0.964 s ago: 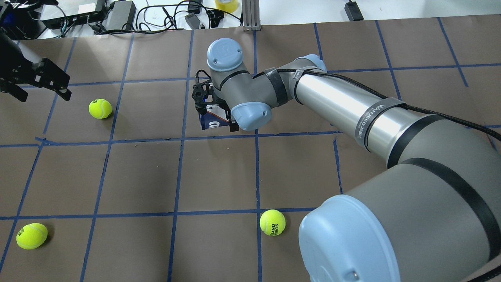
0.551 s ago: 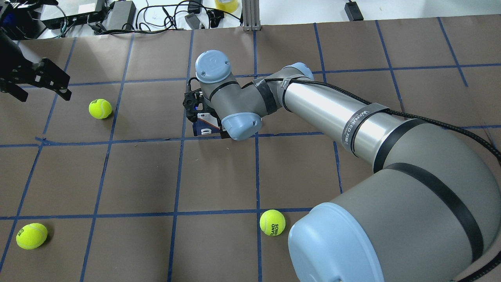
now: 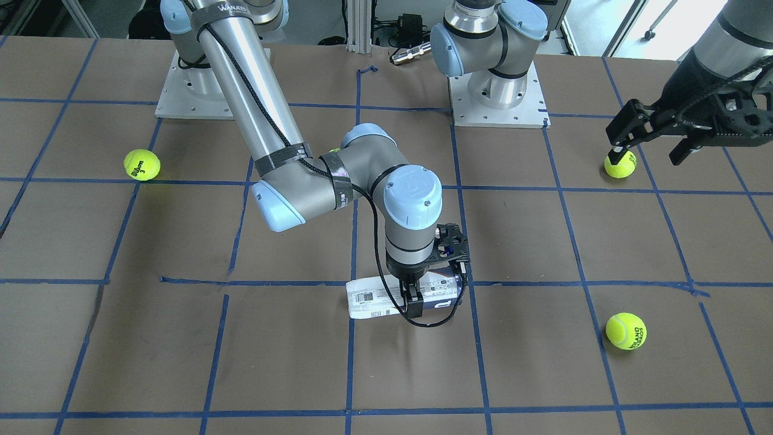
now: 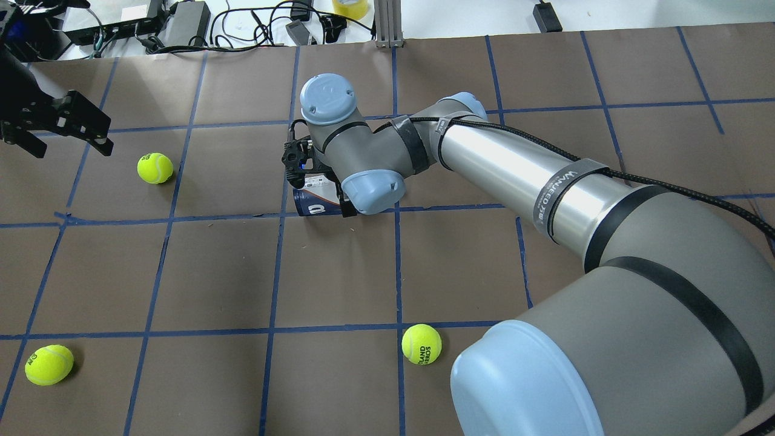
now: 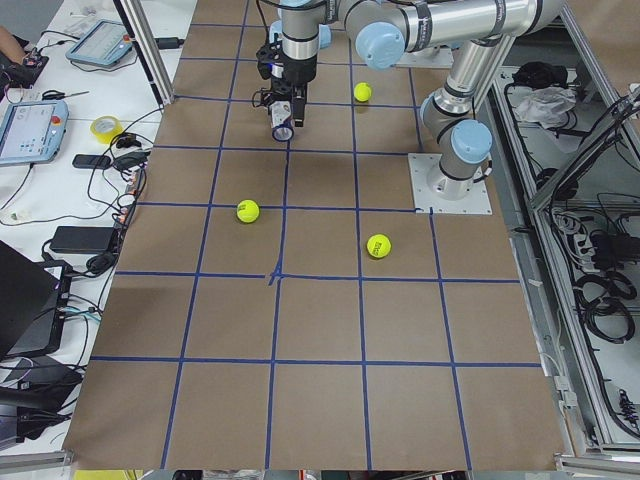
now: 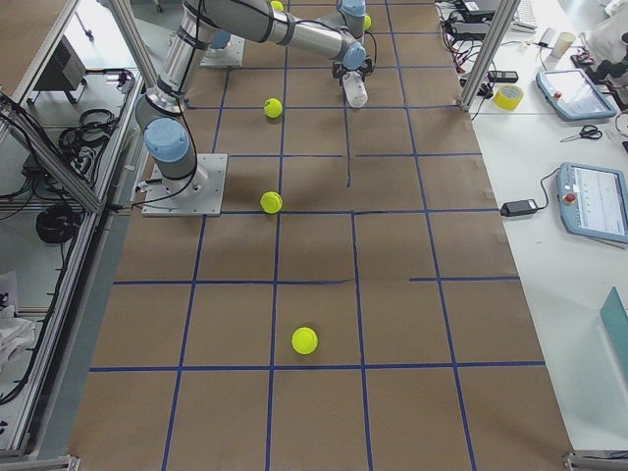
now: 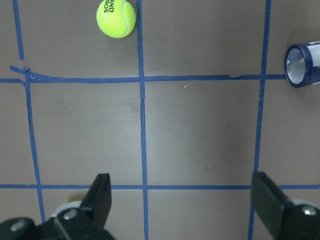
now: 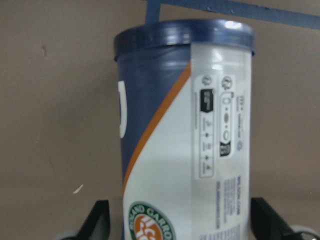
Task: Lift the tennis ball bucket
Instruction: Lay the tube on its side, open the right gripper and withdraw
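The tennis ball bucket (image 3: 377,300) is a white and navy can lying on its side near the table's middle, and it also shows in the overhead view (image 4: 312,204). My right gripper (image 3: 416,295) straddles its middle from above. In the right wrist view the can (image 8: 185,125) fills the space between the fingers (image 8: 100,220). A strip of table shows between the left finger and the can, and the right finger is at its edge. My left gripper (image 4: 69,142) is open and empty at the far left, above the table. The can's open end (image 7: 300,65) shows in the left wrist view.
Loose yellow-green tennis balls lie around: one (image 4: 155,168) near my left gripper, one (image 4: 49,364) at the near left, one (image 4: 421,344) near the middle front. Cables and boxes (image 4: 181,24) lie beyond the table's far edge.
My right gripper has opened wider, and the can lies on the table. My left gripper has barely moved.
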Available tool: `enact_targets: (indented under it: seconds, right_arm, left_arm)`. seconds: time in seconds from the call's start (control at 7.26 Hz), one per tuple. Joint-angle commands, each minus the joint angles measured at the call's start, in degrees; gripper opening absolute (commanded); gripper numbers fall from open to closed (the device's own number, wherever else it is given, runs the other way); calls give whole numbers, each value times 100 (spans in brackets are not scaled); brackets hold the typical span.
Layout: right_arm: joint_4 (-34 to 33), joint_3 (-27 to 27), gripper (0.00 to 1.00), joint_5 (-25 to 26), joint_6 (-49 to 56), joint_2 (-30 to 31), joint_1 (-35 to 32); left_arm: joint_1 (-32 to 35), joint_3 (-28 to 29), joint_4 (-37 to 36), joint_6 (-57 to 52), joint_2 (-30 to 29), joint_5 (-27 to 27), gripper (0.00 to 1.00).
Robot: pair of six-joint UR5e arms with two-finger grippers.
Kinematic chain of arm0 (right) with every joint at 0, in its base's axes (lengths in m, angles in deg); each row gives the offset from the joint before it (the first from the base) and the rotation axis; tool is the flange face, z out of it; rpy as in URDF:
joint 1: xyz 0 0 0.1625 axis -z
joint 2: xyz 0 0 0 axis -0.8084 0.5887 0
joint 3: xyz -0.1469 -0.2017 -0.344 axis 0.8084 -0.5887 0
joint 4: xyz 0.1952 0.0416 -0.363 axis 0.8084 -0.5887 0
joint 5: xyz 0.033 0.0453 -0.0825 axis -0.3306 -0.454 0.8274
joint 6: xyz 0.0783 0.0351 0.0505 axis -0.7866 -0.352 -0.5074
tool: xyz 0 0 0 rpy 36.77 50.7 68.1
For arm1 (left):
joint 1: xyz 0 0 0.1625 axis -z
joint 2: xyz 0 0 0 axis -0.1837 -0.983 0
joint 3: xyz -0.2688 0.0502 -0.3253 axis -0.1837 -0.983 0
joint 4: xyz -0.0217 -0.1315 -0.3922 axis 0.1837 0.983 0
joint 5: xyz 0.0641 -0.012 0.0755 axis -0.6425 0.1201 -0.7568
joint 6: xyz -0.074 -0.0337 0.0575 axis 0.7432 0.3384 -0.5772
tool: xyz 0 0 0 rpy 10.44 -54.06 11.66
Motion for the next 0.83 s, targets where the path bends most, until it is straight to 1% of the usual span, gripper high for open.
enact_targets:
  seconds: [0.0,0.14,0.28,0.41,0.55,0.69]
  right_arm:
    - [460,-74,100,-42,-159,437,159]
    - [715,-75,100,-155,-213,648,455]
    - [830,-101,100,-705,-222,920,946]
    - [1397,-153,100,-1111,-231,1349,1394]
    - [2064,-162,100,-1019,-266,1902,1582]
    - [2384,-154,100,-652,-510,2282,1731]
  left_arm:
    - [2,-21,0,-8,-1,8,100]
    - [2,-30,17,-8,-1,17,100]
    - [2,-30,35,-8,-9,130,100]
    - [-16,-39,18,-16,-79,497,100]
    - [-16,-56,0,-16,-158,857,100]
    - [-24,-205,-43,1,-220,1043,100]
